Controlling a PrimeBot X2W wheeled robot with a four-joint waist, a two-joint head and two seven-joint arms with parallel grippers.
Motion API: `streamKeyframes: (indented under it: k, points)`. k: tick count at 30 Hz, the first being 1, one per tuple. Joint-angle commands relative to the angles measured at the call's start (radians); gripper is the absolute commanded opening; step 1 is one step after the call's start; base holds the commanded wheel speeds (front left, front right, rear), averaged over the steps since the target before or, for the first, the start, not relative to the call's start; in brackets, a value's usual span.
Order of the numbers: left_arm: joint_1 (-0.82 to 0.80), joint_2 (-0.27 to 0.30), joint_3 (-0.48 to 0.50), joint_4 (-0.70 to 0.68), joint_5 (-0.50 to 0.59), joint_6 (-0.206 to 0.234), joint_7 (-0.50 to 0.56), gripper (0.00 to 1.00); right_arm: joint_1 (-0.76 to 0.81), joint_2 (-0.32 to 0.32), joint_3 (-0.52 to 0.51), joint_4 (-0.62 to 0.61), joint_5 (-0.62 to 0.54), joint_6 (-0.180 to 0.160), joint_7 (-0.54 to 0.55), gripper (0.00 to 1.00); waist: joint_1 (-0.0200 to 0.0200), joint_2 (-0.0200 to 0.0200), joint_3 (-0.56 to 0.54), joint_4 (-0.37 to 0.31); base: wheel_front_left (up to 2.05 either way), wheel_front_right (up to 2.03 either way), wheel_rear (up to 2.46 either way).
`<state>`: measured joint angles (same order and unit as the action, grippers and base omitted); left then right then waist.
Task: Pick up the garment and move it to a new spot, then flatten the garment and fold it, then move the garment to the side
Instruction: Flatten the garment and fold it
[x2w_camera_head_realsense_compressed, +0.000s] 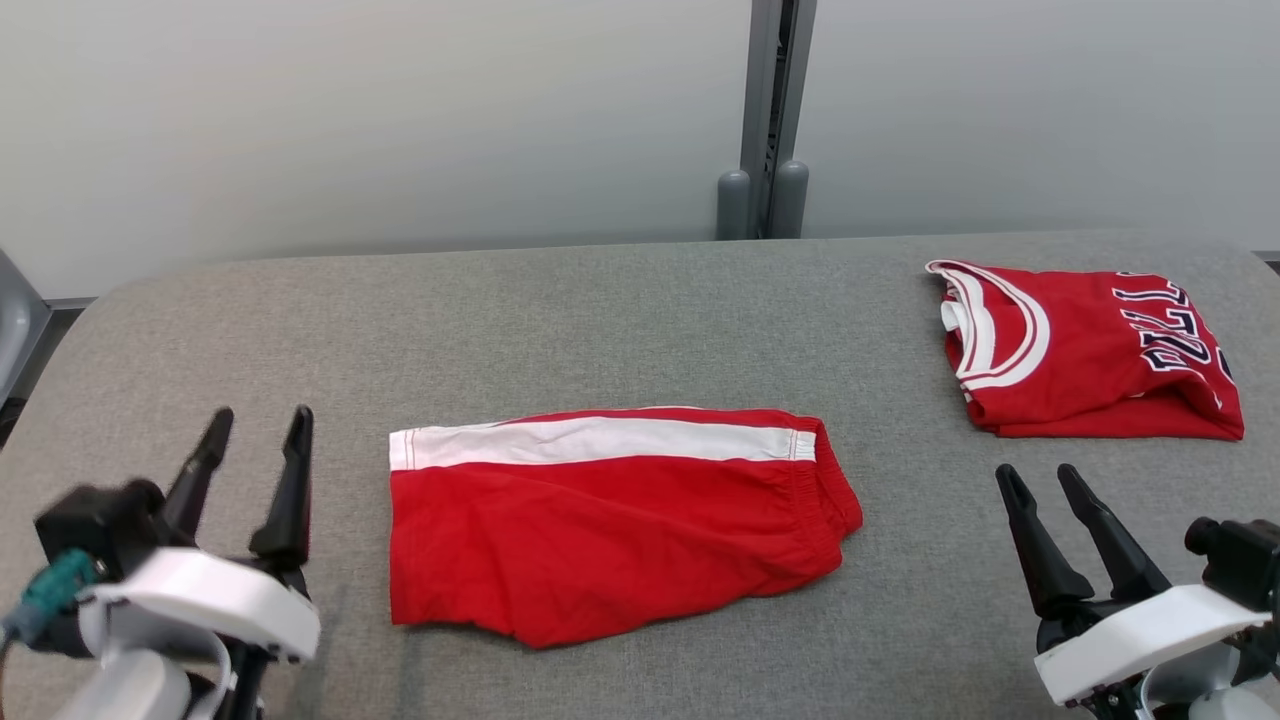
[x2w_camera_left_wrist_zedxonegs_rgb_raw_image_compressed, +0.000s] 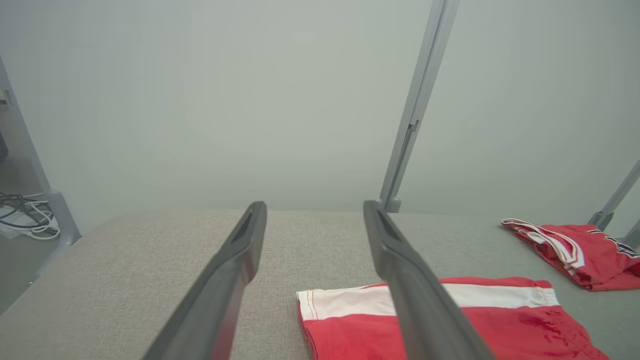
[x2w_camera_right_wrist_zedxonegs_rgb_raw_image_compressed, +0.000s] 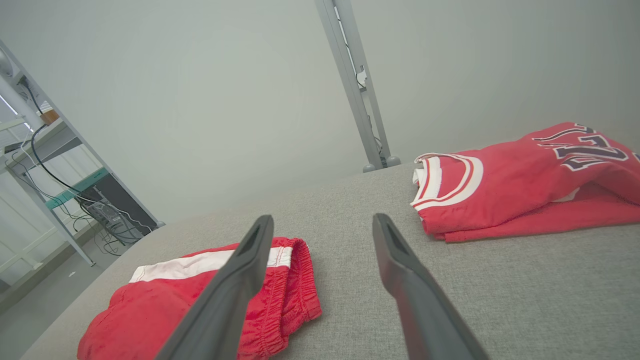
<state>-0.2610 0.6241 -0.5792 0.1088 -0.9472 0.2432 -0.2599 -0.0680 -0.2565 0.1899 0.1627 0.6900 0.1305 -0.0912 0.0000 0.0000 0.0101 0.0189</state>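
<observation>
Both sets of jaws are held spread and empty, the left gripper (x2w_camera_head_realsense_compressed: 261, 414) and right gripper (x2w_camera_head_realsense_compressed: 1036, 472) poised over the grey counter (x2w_camera_head_realsense_compressed: 650, 300). Between them, red shorts (x2w_camera_head_realsense_compressed: 610, 530) with a white stripe are laid flat; a folded red jersey (x2w_camera_head_realsense_compressed: 1090, 360) is seen far right.

We see the red shorts (x2w_camera_head_realsense_compressed: 610, 530) lying folded in half and nearly flat at the middle of the grey table (x2w_camera_head_realsense_compressed: 640, 300). A white side stripe runs along their far edge, the gathered waistband is at our right, and the leg hem at our left.
</observation>
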Motion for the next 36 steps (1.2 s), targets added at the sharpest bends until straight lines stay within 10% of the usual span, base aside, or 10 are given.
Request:
streamKeyframes:
  k: [1,19,36]
  points:
    - [0.059,-0.039,0.058,-0.017,0.078,-0.005,-0.003,1.00,0.012,0.008,-0.003,0.007,-0.022,0.001,-0.034,1.00,0.0000,0.0000,-0.005,0.004,0.00,0.00,0.00]
    - [0.295,-0.419,0.468,-0.011,0.517,-0.273,-0.004,1.00,0.010,0.054,0.001,0.080,-0.121,0.001,-0.147,1.00,0.0000,0.0000,-0.004,0.062,0.00,0.00,0.00]
    - [0.273,-0.524,0.557,0.048,0.618,-0.367,-0.004,1.00,-0.196,-0.003,0.087,0.317,0.078,0.001,0.191,1.00,0.0000,0.0000,-0.006,0.127,0.00,0.00,0.00]
